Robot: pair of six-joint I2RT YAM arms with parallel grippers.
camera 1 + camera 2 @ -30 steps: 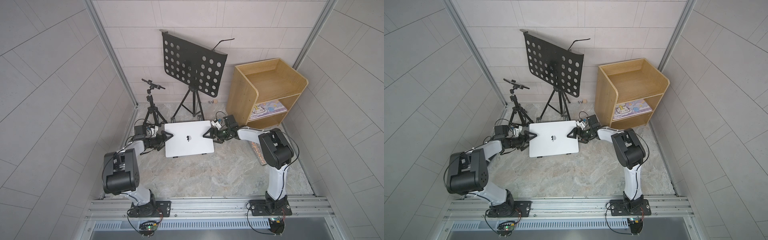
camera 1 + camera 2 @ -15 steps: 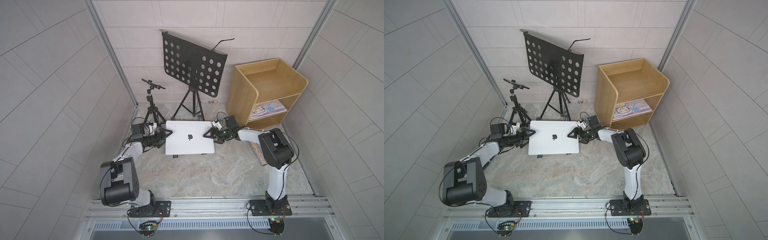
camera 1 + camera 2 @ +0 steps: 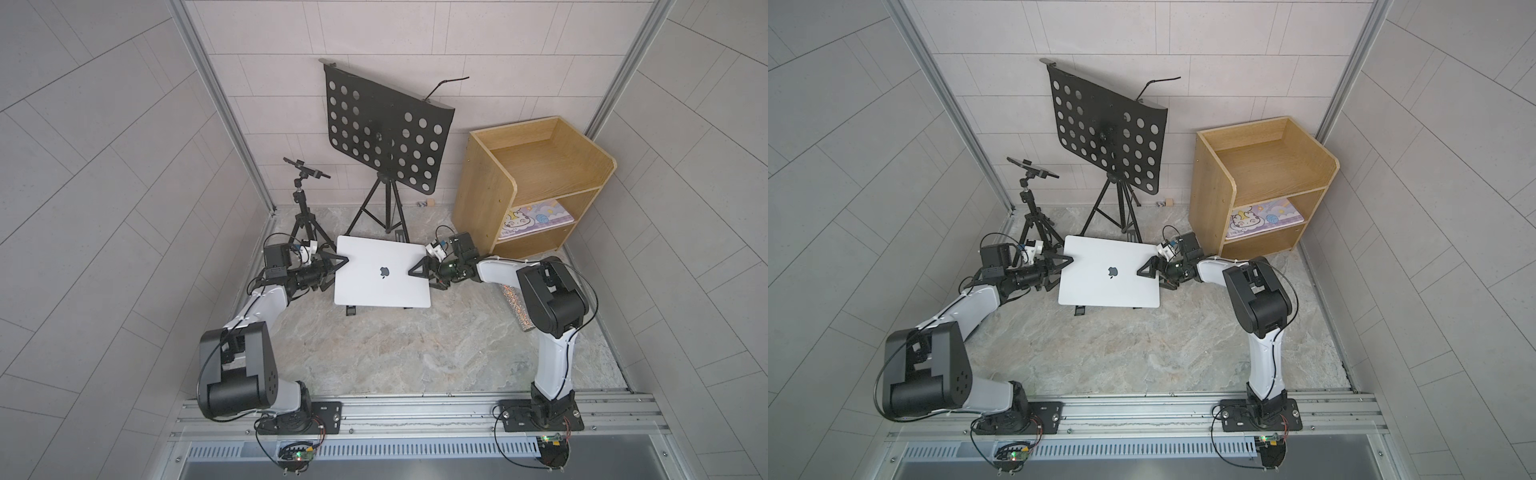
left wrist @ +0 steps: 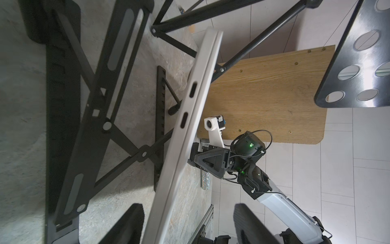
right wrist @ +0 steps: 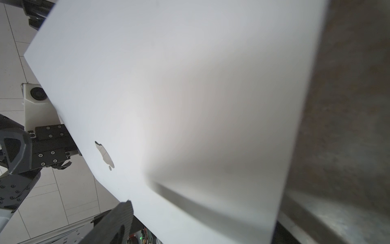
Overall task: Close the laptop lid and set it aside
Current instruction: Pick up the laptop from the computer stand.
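Note:
The silver-white laptop [image 3: 374,291] [image 3: 1100,291] lies with its lid [image 5: 168,84] shut, apple logo up, over the black X-frame stand [image 4: 101,105]. My left gripper [image 3: 332,272] [image 3: 1059,272] [image 4: 187,207] is at its left edge. In the left wrist view the thin edge [image 4: 190,109] runs between the two fingers with a gap on each side, so it is open. My right gripper [image 3: 426,276] [image 3: 1156,276] is open around the right edge, one finger [image 5: 120,217] above the lid, the other hidden.
A black perforated music stand [image 3: 386,133] and a small tripod [image 3: 305,208] stand just behind the laptop. A wooden shelf unit [image 3: 532,178] holding a pastel book [image 3: 536,218] is at the back right. A glittery strip [image 3: 515,307] lies on the floor beside the right arm.
My left arm has reached farther back along the laptop's left edge and its jaws have narrowed. The laptop has shifted slightly toward the back. The right arm is unmoved.

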